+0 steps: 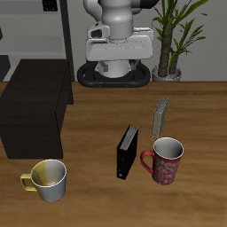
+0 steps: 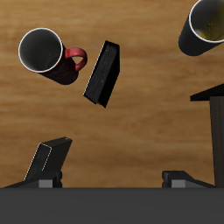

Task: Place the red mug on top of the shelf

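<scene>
The red mug (image 1: 167,161) stands upright near the table's front edge, with its handle towards a small black upright box (image 1: 128,152). In the wrist view the red mug (image 2: 41,50) shows from above with its dark inside. The shelf (image 1: 31,111), a low black cabinet with a flat bare top, stands at the table's side, and one corner of it (image 2: 214,122) shows in the wrist view. My gripper (image 1: 113,60) hangs high near the robot's base, far behind the mug. It is open and empty (image 2: 112,179), with its fingertips (image 2: 179,178) wide apart.
A yellow-and-white mug (image 1: 49,179) stands near the front edge, in front of the shelf. A thin grey upright box (image 1: 160,116) stands just behind the red mug. A potted plant (image 1: 173,40) stands at the back beside the robot's base.
</scene>
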### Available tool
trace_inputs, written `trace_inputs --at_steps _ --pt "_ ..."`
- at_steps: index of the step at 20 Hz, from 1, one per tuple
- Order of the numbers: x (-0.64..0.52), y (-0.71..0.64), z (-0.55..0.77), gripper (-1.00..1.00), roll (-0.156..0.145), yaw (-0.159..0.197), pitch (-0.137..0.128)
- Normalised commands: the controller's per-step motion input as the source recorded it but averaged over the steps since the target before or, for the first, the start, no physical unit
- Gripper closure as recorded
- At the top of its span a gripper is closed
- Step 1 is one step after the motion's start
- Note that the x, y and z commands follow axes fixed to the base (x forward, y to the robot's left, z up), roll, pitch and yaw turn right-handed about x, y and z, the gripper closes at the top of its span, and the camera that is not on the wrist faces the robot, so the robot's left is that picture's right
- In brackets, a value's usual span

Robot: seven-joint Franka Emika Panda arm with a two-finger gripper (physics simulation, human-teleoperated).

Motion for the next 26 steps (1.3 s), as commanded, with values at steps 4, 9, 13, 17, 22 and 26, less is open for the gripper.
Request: trace_inputs --at_steps 4,9,13,17,22,26 --pt "0.05 0.13 0.02 -1.0 -0.008 -0.006 -0.013" --pt "0.08 0.31 0.03 -1.0 -0.018 0.0 -0.044" --pt "0.18 0.4 0.03 -1.0 -0.042 0.012 -0.047" --pt "0.2 0.45 0.02 -1.0 0.002 0.01 -0.032" --pt "0.34 0.48 -0.03 -1.0 -0.005 0.023 -0.002" --pt "0.29 0.41 -0.12 -1.0 0.024 0.02 0.004"
